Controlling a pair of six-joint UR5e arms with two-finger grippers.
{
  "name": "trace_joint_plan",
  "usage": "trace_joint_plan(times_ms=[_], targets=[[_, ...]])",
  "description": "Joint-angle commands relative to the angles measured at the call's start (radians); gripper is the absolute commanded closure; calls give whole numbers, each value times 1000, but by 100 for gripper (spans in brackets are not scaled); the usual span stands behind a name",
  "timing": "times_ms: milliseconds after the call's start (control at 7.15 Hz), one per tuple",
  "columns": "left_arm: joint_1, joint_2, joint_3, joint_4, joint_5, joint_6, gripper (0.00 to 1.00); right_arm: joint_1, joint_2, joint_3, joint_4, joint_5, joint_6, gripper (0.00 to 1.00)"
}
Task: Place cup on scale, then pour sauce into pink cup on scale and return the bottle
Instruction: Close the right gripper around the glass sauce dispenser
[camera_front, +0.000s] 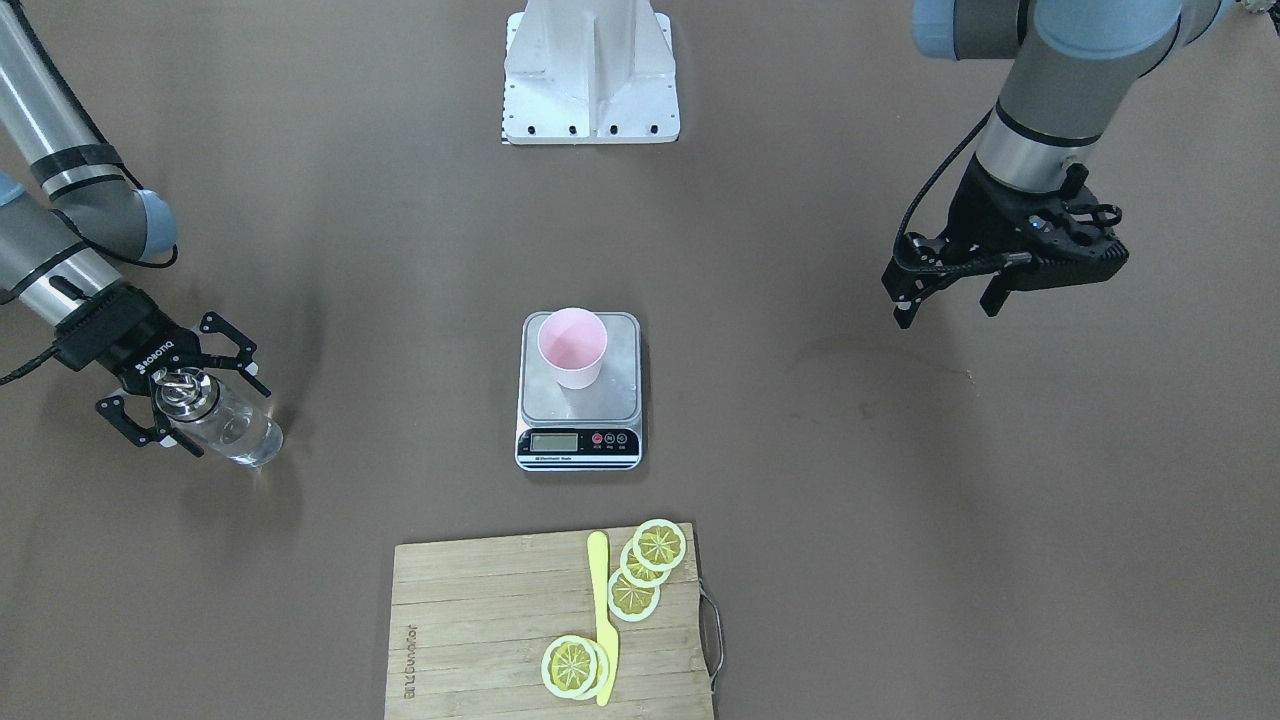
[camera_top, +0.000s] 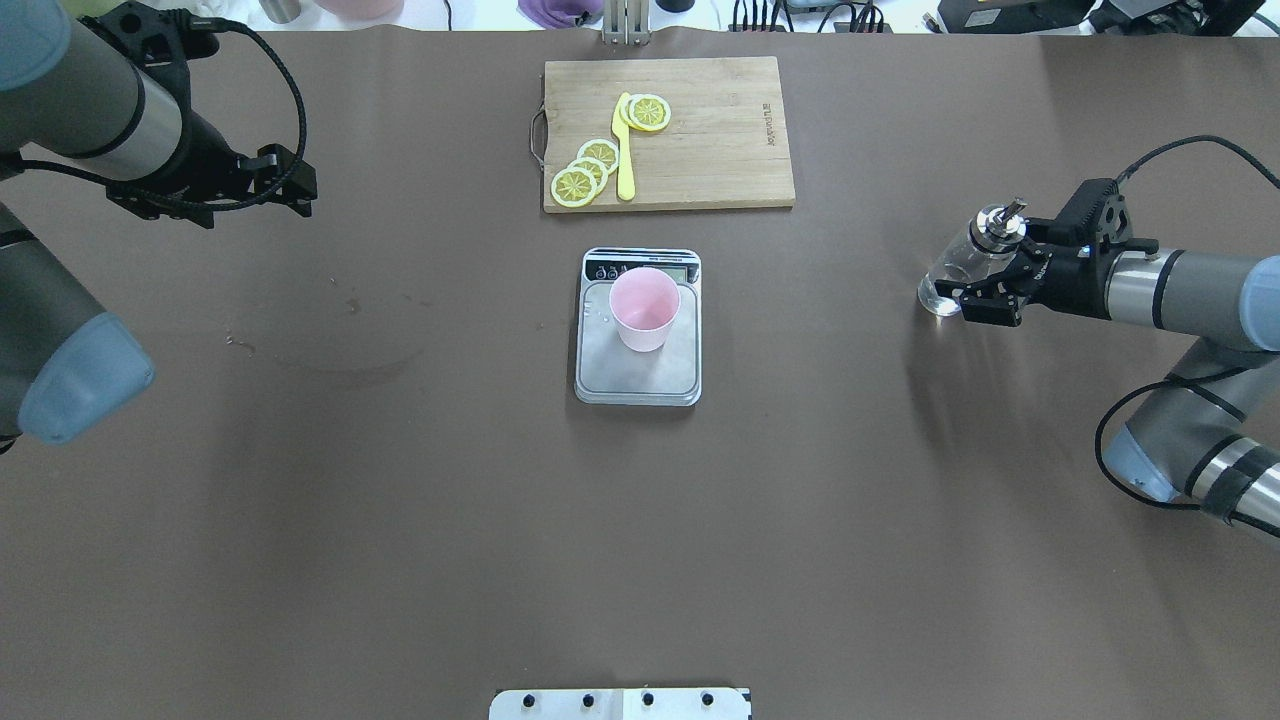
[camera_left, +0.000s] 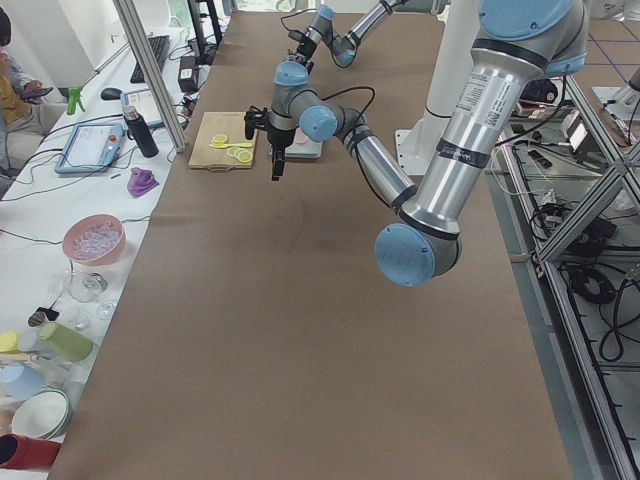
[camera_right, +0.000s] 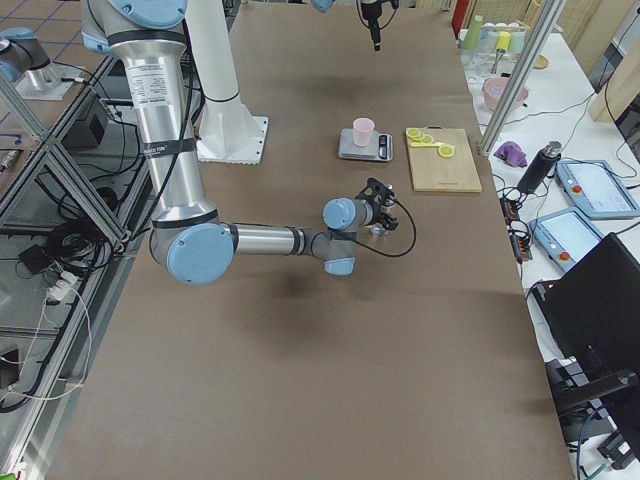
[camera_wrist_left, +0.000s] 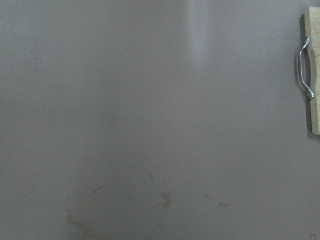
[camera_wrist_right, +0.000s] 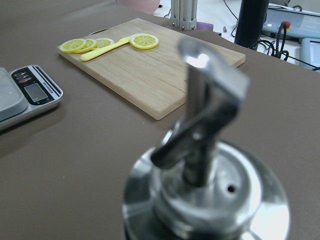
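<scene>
The pale pink cup (camera_front: 572, 345) (camera_top: 645, 305) stands upright on the back part of the steel scale (camera_front: 610, 395) (camera_top: 640, 375) at the table's centre. The clear bottle (camera_front: 238, 432) (camera_top: 945, 275) with its silver pourer cap (camera_wrist_right: 205, 200) stands on the table far out on my right side, clear sauce showing in it. My right gripper (camera_front: 218, 415) (camera_top: 985, 270) is open, its fingers to either side of the bottle's upper part. My left gripper (camera_front: 945, 305) (camera_top: 292, 185) hangs open and empty above the table, far to the left of the scale.
A wooden cutting board (camera_front: 480, 620) (camera_top: 710, 130) with lemon slices (camera_front: 660, 545) and a yellow knife (camera_front: 602, 620) lies beyond the scale. The robot's white base plate (camera_front: 590, 100) is on my side. Small droplets lie on the table to the left of the scale.
</scene>
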Motion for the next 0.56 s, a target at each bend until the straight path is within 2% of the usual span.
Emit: trace_joint_plan(times_ms=[0,280,419], targets=[[0,0,1,0,0,0,3,-2,0,-1,7,-9,4,26],[0,0,1,0,2,0,3,-2,-1,-3,22,-8,59,57],[0,0,0,0,0,0,3,-2,-1,-1,22,-8,63,83]])
